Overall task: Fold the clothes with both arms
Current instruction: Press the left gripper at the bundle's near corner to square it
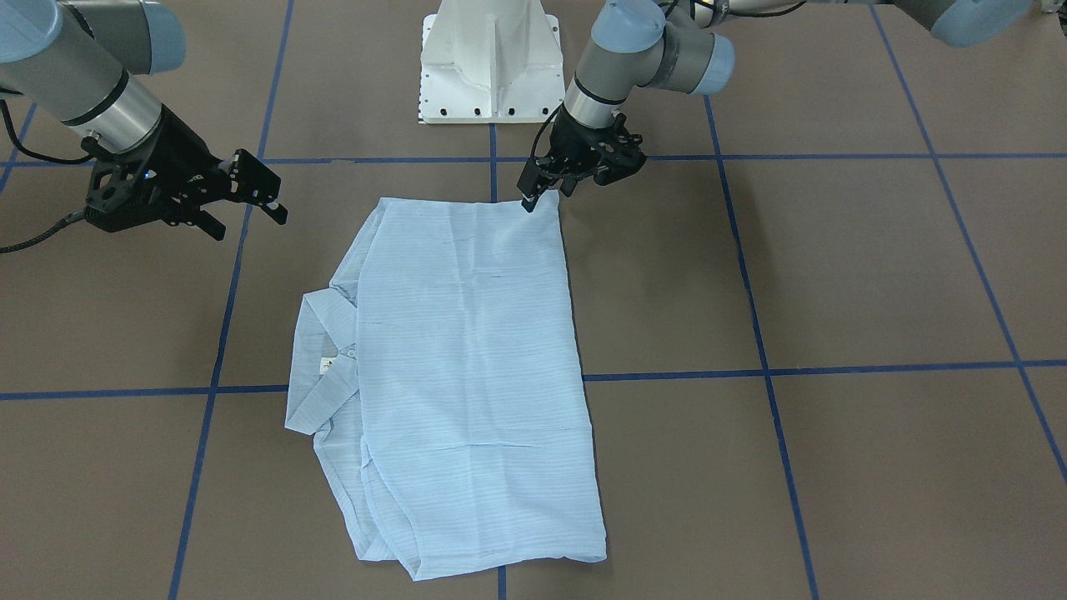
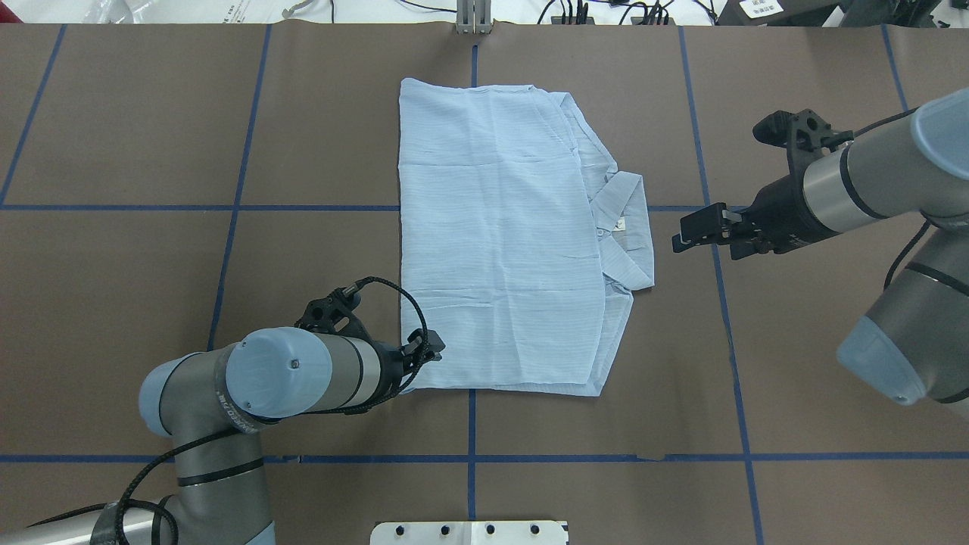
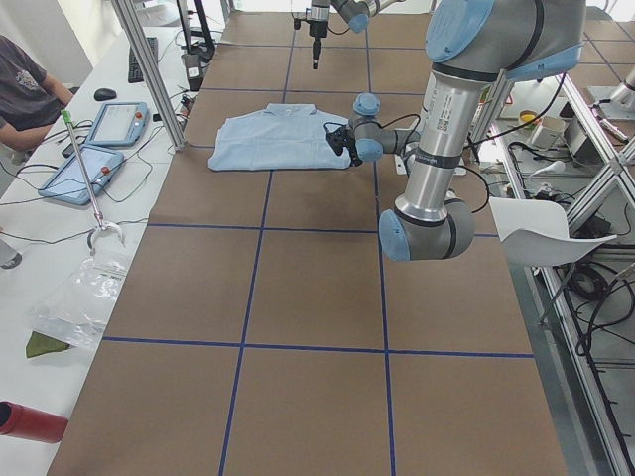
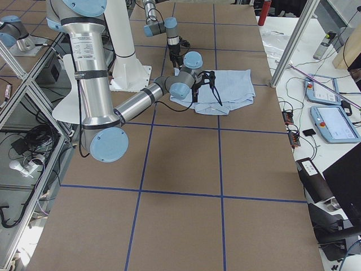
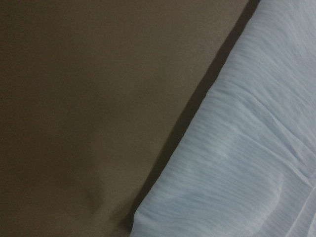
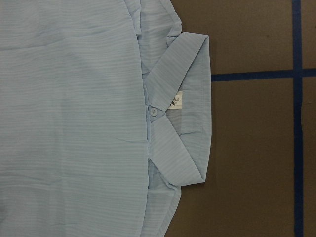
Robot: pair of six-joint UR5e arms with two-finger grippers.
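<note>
The pale blue shirt (image 2: 500, 235) lay flat in the middle of the brown table (image 2: 151, 303), folded into a long, neat rectangle. It lay across a crossing of the blue tape lines (image 2: 227, 207). Its cloth was thin and finely striped, with a few faint creases running across the smooth top panel. On the robot's right side the edges of the layers beneath showed past the top panel, and the collar (image 6: 182, 113) stuck out there. The collar's two points spread open around a small white label (image 6: 177, 100), with one white button (image 6: 153, 111) just beside it. The opposite long edge was straight and clean.

The left gripper (image 1: 548, 197) sat low at the shirt's near corner on the robot's left side, its open fingers just above the edge of the cloth. That corner lay flat on the table. The fingers held no cloth yet, and the left wrist camera caught only the shirt's edge against the table.

The right gripper (image 1: 250, 221) hung near the collar side, clear of the shirt, its fingers spread and empty.
</note>
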